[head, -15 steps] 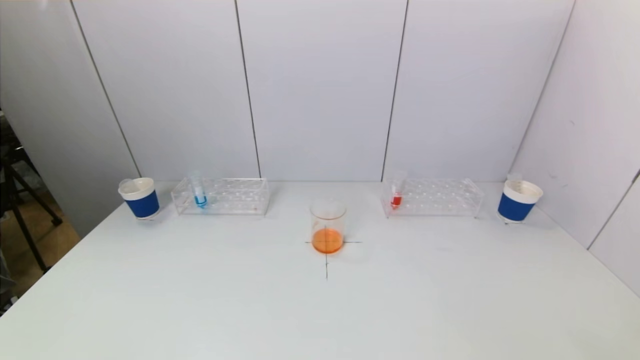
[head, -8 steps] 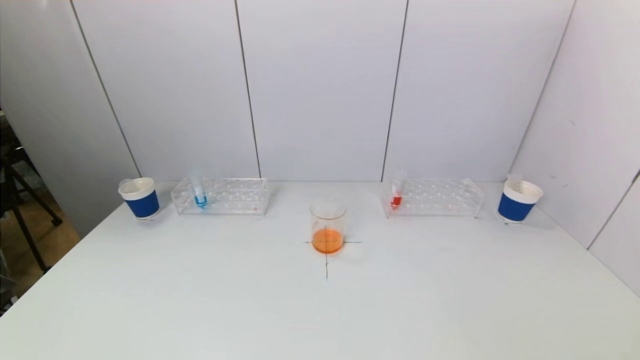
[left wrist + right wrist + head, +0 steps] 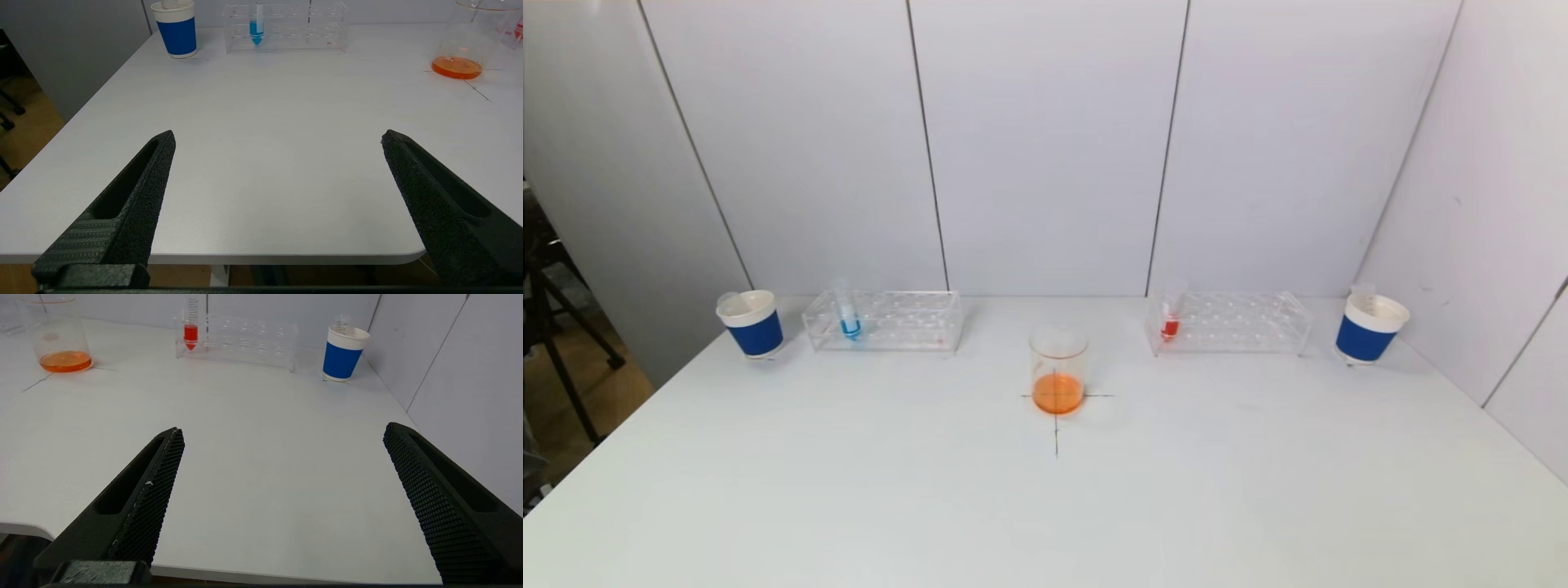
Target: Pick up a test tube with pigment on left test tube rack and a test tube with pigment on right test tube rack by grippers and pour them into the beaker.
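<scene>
A test tube with blue pigment stands upright in the clear left rack at the back left. A test tube with red pigment stands in the clear right rack. Between them, on a black cross mark, sits the glass beaker with orange liquid in its bottom. My left gripper and right gripper both hang wide open and empty over the table's near edge, far from the racks. Neither arm shows in the head view.
A blue-and-white paper cup stands left of the left rack, another cup right of the right rack. White wall panels close the back and right side. The table drops off at its left edge to the floor.
</scene>
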